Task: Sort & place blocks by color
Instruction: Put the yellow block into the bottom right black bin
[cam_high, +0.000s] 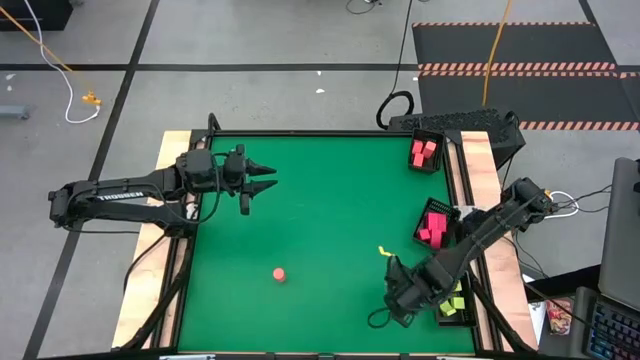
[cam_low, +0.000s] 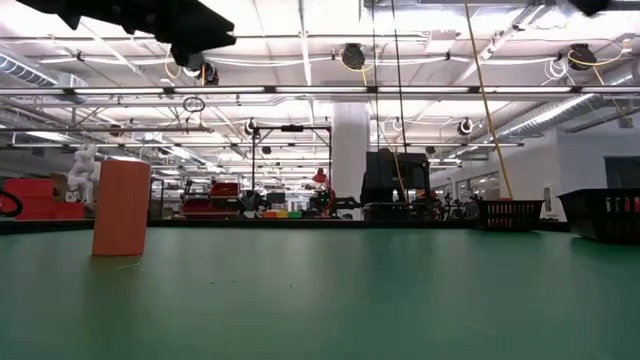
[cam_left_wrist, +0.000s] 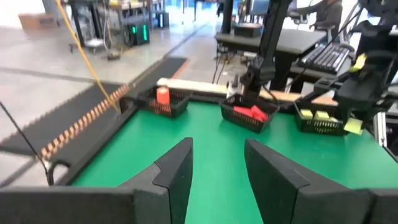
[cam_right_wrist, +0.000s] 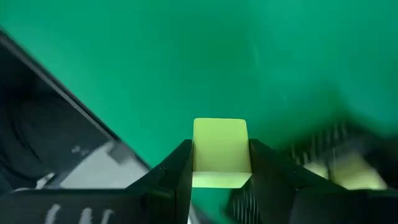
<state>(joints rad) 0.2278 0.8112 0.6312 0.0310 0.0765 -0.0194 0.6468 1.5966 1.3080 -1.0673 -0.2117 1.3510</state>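
Observation:
My right gripper (cam_right_wrist: 219, 163) is shut on a yellow-green block (cam_right_wrist: 219, 152), pointing down over the table's near right part, beside the tray of yellow-green blocks (cam_high: 456, 302). In the high view the right arm's wrist (cam_high: 400, 292) covers its fingers. A small red round piece (cam_high: 279, 273) stands on its flat end on the green table, and shows close up in the low view (cam_low: 120, 207). Two more black trays hold pink-red blocks, one at mid right (cam_high: 435, 226) and one at the far right corner (cam_high: 425, 152). My left gripper (cam_high: 265, 180) hangs open above the far left part of the table. My right gripper pinches the yellow-green block by two opposite side faces (cam_right_wrist: 198, 155) between its two fingers (cam_right_wrist: 177, 171). The fingers come from above, pointing down. The block's flat end face looks past the fingertips at the green table beyond.
The three trays line the table's right edge. A raised wooden border (cam_high: 478, 170) runs along the table's sides. The green surface between the round piece and the trays is free room. A keyboard and a laptop sit beyond the table's right edge (cam_high: 612, 320).

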